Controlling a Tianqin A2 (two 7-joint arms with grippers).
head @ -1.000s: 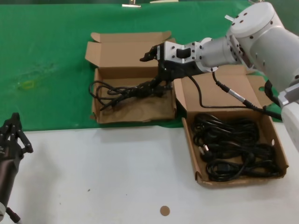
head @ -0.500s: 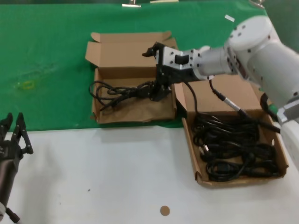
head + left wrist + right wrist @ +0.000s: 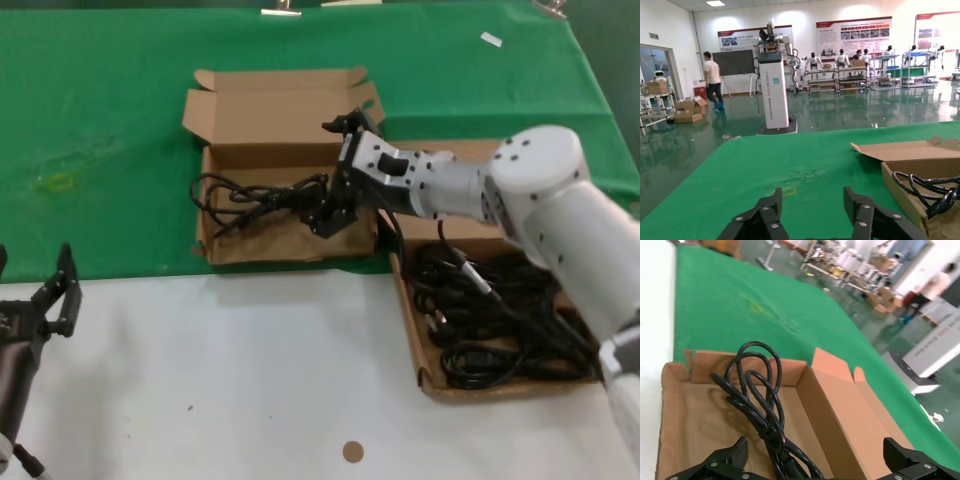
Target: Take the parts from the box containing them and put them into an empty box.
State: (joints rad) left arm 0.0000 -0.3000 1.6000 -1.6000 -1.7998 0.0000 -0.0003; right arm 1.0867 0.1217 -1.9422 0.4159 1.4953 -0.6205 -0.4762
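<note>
One coiled cord (image 3: 255, 198) lies in the ragged-rimmed box (image 3: 212, 250) on the green cloth, loops overhanging its left wall. Right gripper (image 3: 335, 205) low over cord's end, fingers spread (contact unclear). Remaining cords (image 3: 500, 320) in smooth-rimmed box (image 3: 425, 375). Left gripper (image 3: 812, 210) parked near-left, open.

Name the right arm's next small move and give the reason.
Probably lift the right pincer clear. It stands open over the far left brown cardboard box, and the coiled black power cord already lies inside, looking released.
</note>
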